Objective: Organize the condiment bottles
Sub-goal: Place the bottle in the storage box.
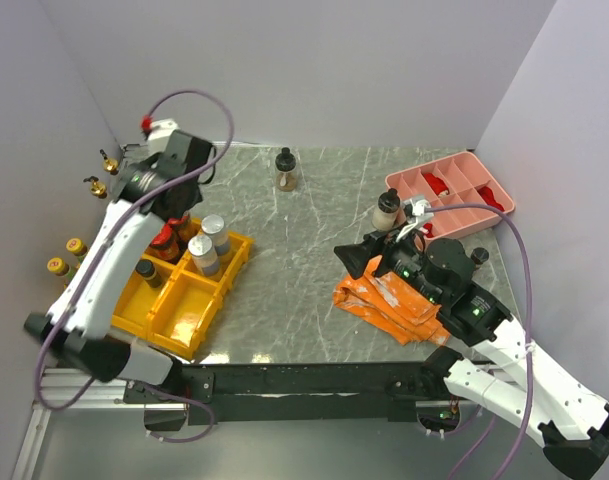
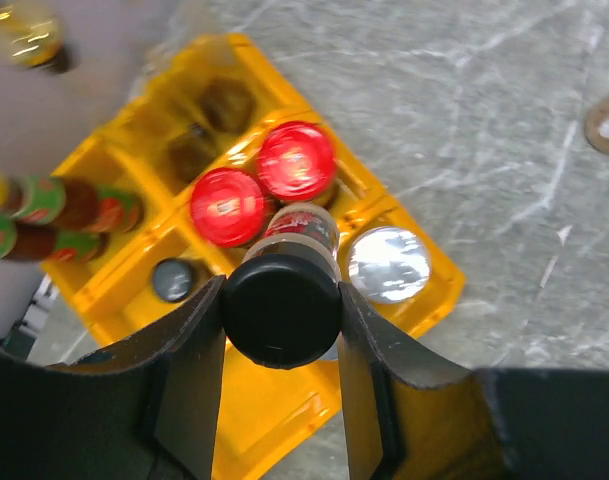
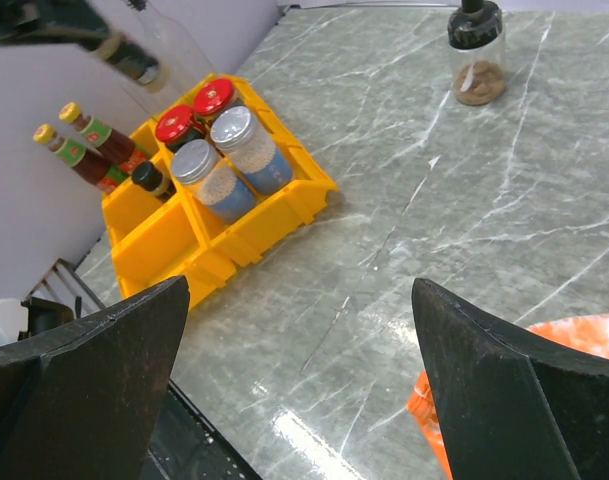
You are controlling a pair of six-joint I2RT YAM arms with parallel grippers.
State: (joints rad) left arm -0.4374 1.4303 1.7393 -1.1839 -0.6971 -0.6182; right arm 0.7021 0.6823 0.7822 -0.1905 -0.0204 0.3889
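Note:
My left gripper (image 2: 282,292) is shut on the black cap of a condiment bottle (image 2: 300,226) with a red label, held over the yellow bins (image 2: 284,420). In the bin below stand two red-capped bottles (image 2: 227,206) (image 2: 296,160), two silver-lidded jars (image 2: 388,263) and a small dark-capped bottle (image 2: 173,279). From above, the left gripper (image 1: 174,222) hangs over the bins' back row. My right gripper (image 3: 299,370) is open over bare table, with nothing between its fingers. A black-topped jar (image 1: 286,170) stands alone at the back.
Yellow-capped bottles (image 1: 59,265) and gold-spout bottles (image 1: 97,186) stand in the yellow bins. A pink divided tray (image 1: 454,190) sits at the back right with a jar (image 1: 386,210) beside it. Orange packets (image 1: 384,300) lie under the right arm.

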